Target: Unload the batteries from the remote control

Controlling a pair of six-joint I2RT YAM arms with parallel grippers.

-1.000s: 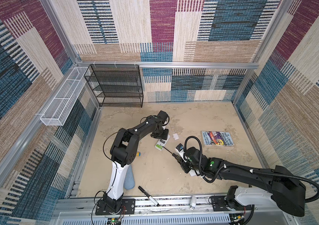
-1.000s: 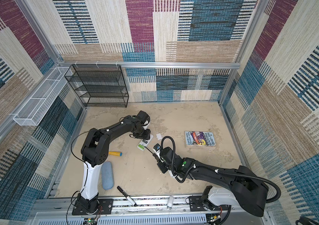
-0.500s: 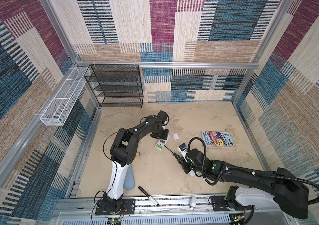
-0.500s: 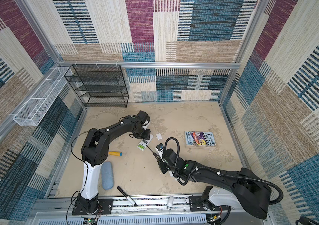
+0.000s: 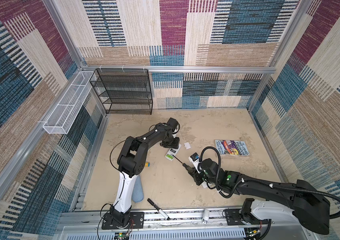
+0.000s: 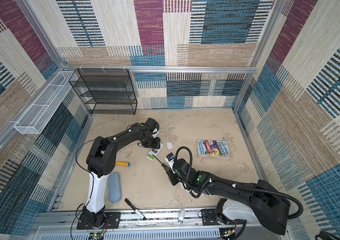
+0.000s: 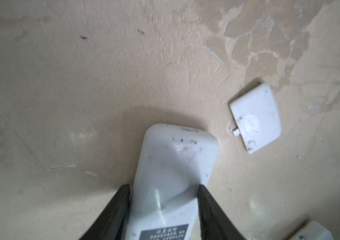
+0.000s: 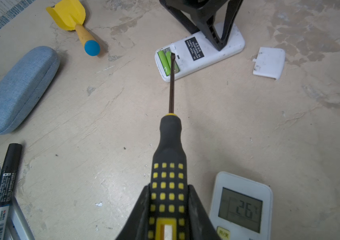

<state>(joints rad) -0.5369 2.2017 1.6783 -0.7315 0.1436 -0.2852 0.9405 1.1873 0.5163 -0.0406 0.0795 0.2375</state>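
Note:
A white remote control [image 5: 173,152] [image 8: 206,54] lies face down with its battery bay uncovered. Two lime green batteries [image 8: 165,62] [image 6: 150,156] sit side by side in the bay. My left gripper [image 7: 164,187] [image 8: 219,46] is half open over the remote's far end, one finger near each long side. My right gripper [image 8: 168,187] [image 5: 194,172] is shut on the handle of a black-and-yellow screwdriver [image 8: 170,145]. The screwdriver's flat tip rests at the inner end of the right-hand battery. The loose white battery cover [image 7: 255,118] [image 5: 187,145] lies beside the remote.
A second white remote with a lit display [image 8: 240,207] lies under my right wrist. A yellow trowel [image 8: 75,22], a blue glasses case [image 8: 17,89] and a marker [image 5: 157,208] lie to the left and front. A book [image 5: 231,147] lies right; a black mesh shelf [image 5: 123,91] stands at the back.
My right arm has drifted slightly to the right with the screwdriver still in its grip. The left arm and the remote have stayed put.

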